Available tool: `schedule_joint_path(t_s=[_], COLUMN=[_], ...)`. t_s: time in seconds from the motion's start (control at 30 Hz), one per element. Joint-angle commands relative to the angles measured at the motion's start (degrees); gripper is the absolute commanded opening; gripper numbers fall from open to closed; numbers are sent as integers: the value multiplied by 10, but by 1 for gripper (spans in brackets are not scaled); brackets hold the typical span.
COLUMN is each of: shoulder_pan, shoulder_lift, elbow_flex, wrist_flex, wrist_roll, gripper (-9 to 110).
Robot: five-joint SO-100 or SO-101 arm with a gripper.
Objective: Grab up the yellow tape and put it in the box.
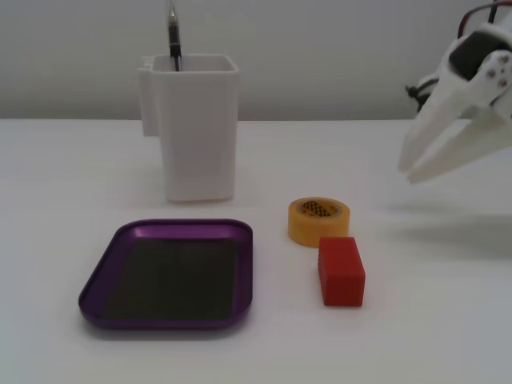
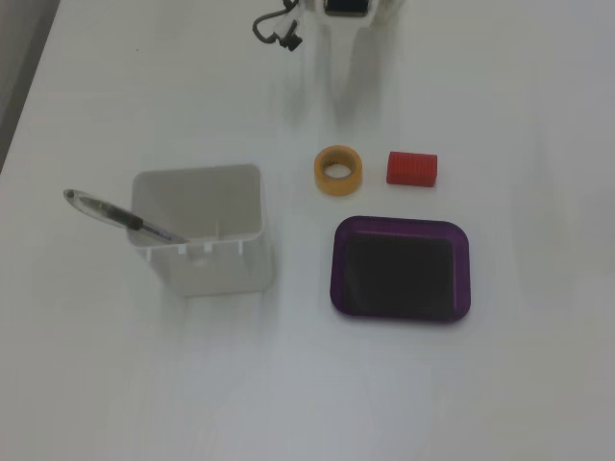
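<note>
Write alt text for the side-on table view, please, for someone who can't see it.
A white robot gripper hovers at the right above a white table, clear of a yellow tape roll beside a red block. A purple tray lies left, before a white container.

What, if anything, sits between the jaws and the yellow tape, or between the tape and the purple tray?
Nothing visible blocks either path. The gripper hangs above bare table beyond the yellow tape. The red block lies beside the tape, off the line to the purple tray. The white container stands clear too.
</note>
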Motion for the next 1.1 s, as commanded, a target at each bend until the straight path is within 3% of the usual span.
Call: schedule_joint_path(t_s=[0.0,0.5,1.07], shoulder_pan=[2,-8,-64], shoulder_lift=[-76,-699,-896], elbow_flex=[-104,-525,-561], wrist_flex=[28,117,13], wrist_roll=[-6,-9,-4], gripper=[5,14,14])
